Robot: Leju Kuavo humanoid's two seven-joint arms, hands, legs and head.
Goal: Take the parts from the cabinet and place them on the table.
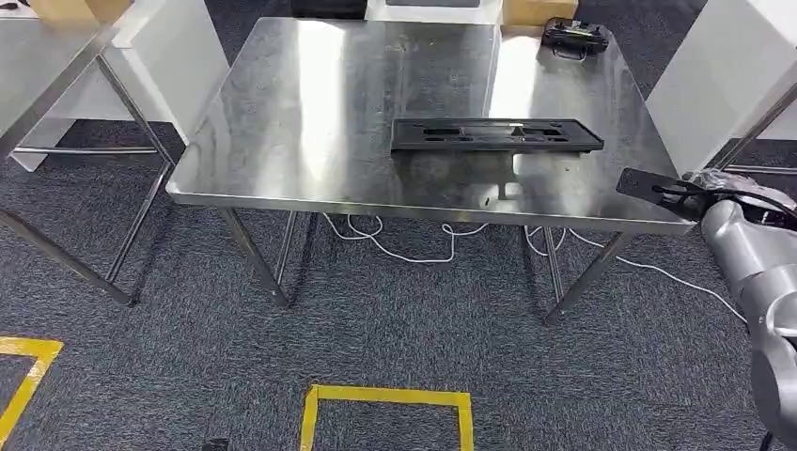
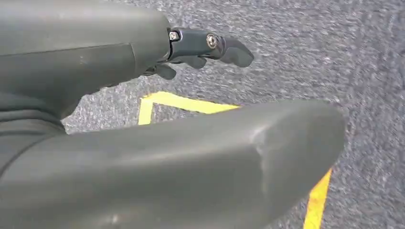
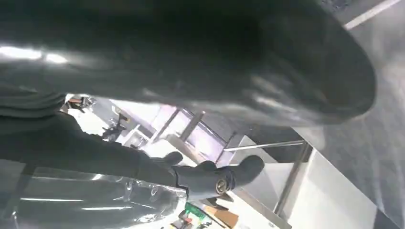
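A long flat black part [image 1: 496, 134] lies on the steel table [image 1: 310, 122], right of its middle. A smaller black part [image 1: 573, 38] sits at the far right corner. My right hand [image 1: 716, 191] is at the table's front right edge and holds nothing. In the right wrist view the dark fingers [image 3: 215, 179] are below the thumb, with clear plastic [image 3: 95, 200] beside them. My left hand [image 2: 210, 45] hangs over the carpet with nothing in it and its fingers apart.
A second steel table [image 1: 47, 66] stands at the left, and white panels [image 1: 724, 75] stand at the right. White cable [image 1: 414, 249] trails under the table. Yellow tape squares [image 1: 385, 395] mark the grey carpet in front.
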